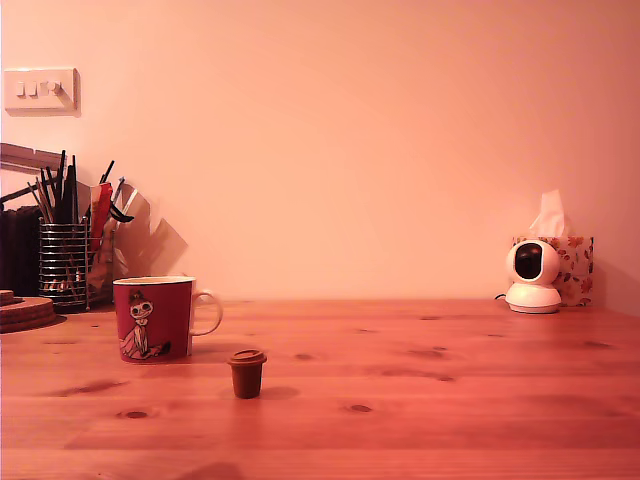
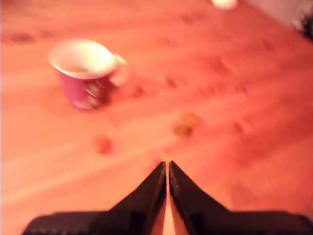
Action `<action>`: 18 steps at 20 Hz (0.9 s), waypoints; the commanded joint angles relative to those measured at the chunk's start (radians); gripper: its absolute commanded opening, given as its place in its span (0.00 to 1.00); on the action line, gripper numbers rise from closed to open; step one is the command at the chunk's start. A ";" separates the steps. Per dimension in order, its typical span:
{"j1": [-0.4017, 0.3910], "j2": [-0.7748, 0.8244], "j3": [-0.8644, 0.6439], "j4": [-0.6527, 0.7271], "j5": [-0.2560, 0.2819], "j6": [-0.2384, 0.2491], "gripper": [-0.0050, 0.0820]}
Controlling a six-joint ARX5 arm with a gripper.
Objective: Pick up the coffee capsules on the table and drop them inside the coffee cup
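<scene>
We see one small dark brown tapered coffee capsule (image 1: pixel 247 372) standing rim-up on the orange-brown pine table (image 1: pixel 450 400), just beside the red ceramic coffee cup (image 1: pixel 153 318) with its pale handle and cartoon figure, slightly nearer the camera and toward the exterior view's right. No other capsule shows in either view.

Our black gripper (image 2: pixel 167 172) appears only in the wrist view, its two fingers (image 2: pixel 146 193) drawn almost together with a thin slit between them — nothing is held. It would have to open before any grasp.

We judge the capsule light and thin-walled, likely to tip or skid if nudged, and easy to dent under a hard squeeze. Taking it across the tapered body just under the wider rim looks safest — the rim would then catch on the fingers.

The wrist view is badly blurred: the capsule (image 2: pixel 185 124) is only a brownish smudge, and the cup (image 2: pixel 87 73) shows a pale inside whose contents we cannot make out. The arm itself is absent from the exterior view.
</scene>
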 commanded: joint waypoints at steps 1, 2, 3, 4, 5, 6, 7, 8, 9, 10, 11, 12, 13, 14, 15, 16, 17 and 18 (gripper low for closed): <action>-0.013 0.031 -0.023 0.006 0.003 0.019 0.04; -0.017 0.046 -0.023 0.008 -0.002 0.021 0.04; -0.020 0.055 -0.023 0.008 -0.014 0.023 0.04; -0.021 0.056 -0.023 0.008 -0.021 0.024 0.04; -0.021 0.056 -0.023 0.008 -0.022 0.025 0.04; -0.021 0.055 -0.023 0.008 -0.029 0.025 0.04; -0.021 0.055 -0.023 0.008 -0.035 0.025 0.04; -0.021 0.055 -0.023 0.008 -0.037 0.025 0.04; -0.021 0.055 -0.023 0.008 -0.039 0.025 0.04; -0.021 0.055 -0.023 0.008 -0.039 0.025 0.04; -0.021 0.055 -0.023 0.008 -0.039 0.025 0.04; -0.021 0.055 -0.023 0.008 -0.039 0.025 0.04; -0.021 0.055 -0.023 0.008 -0.040 0.025 0.04; -0.021 0.055 -0.023 0.008 -0.039 0.025 0.04; -0.021 0.055 -0.023 0.008 -0.039 0.025 0.04; -0.021 0.055 -0.023 0.008 -0.040 0.025 0.04; -0.021 0.055 -0.023 0.008 -0.040 0.025 0.04; -0.021 0.055 -0.023 0.008 -0.040 0.024 0.04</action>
